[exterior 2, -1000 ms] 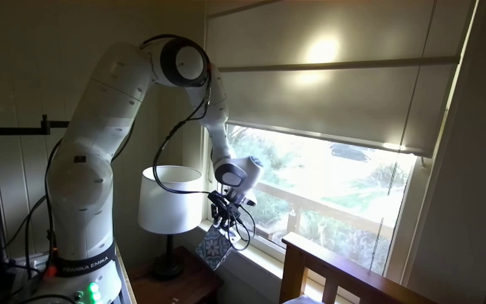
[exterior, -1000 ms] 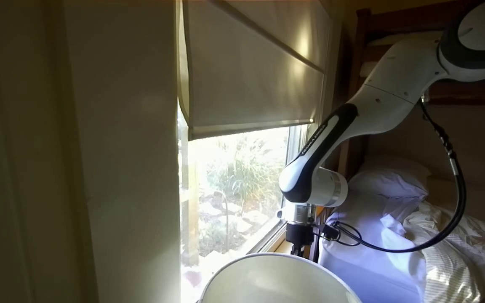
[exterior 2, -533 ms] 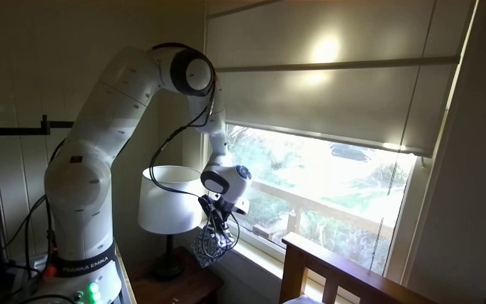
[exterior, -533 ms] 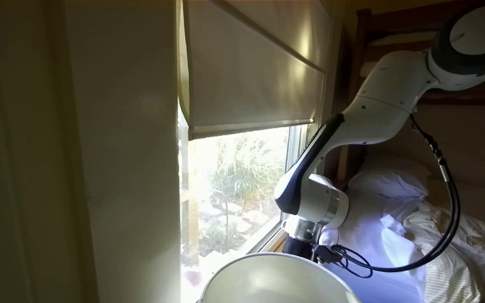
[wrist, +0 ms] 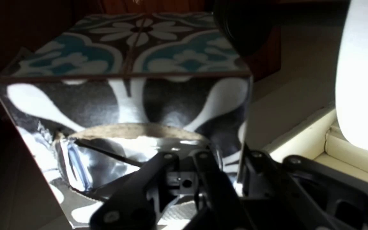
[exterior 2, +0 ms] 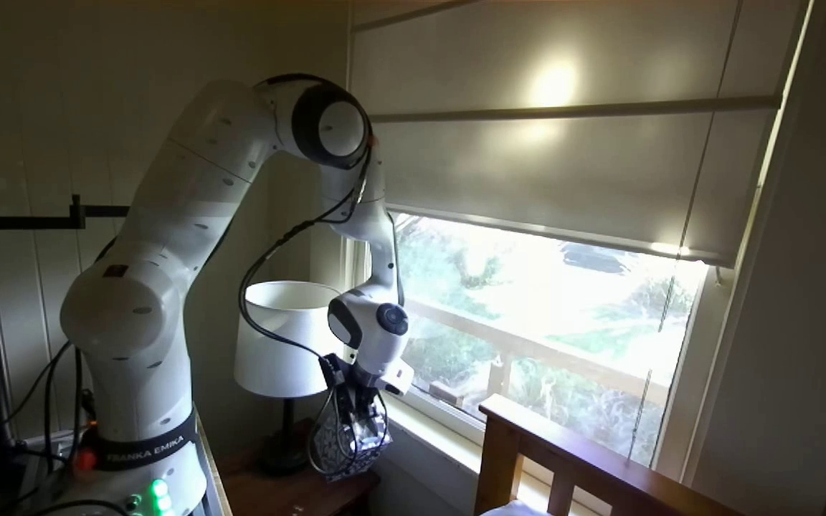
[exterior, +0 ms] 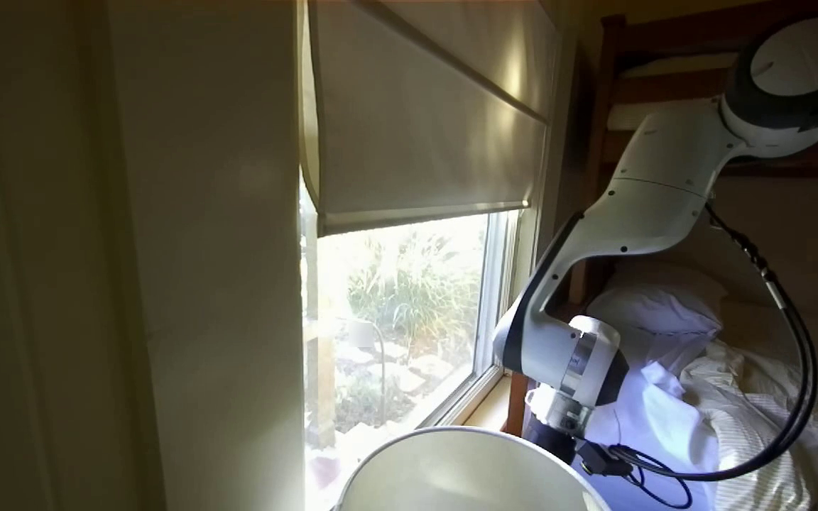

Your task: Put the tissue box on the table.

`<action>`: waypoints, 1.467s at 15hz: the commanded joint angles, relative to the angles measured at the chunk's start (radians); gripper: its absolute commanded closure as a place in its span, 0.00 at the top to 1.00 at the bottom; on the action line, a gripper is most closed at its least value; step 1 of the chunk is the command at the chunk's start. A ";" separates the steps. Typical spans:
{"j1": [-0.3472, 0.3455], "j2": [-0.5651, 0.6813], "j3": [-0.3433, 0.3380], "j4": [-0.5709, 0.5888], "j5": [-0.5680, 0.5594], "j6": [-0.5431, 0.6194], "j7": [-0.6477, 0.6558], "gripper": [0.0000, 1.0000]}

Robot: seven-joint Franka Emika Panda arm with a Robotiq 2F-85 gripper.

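The tissue box (exterior 2: 330, 448) is a patterned cube with black, white and teal designs. It hangs tilted below my gripper (exterior 2: 364, 416) in an exterior view. In the wrist view the box (wrist: 184, 60) shows its torn oval opening with shiny film. My gripper (wrist: 225, 172) is shut on the box's side wall, one finger in the opening and one outside. The table is a dark reddish-brown wooden nightstand (exterior 2: 277, 494); the box overlaps its right edge in view, and contact cannot be told. Box and fingertips are hidden behind the lampshade in an exterior view.
A lamp with a white shade (exterior 2: 287, 344) stands on the nightstand, close beside the gripper; its shade (exterior: 473, 468) shows large in an exterior view. The window sill (exterior 2: 434, 433) and wooden bed frame (exterior 2: 563, 451) lie to the right. Loose cables hang round the gripper.
The gripper has lowered and turned with the box still held. In the exterior views the box has moved down, and the wrist has moved toward the bed side.
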 commanded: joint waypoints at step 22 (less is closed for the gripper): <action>0.125 0.295 0.007 0.194 -0.005 0.035 -0.129 0.65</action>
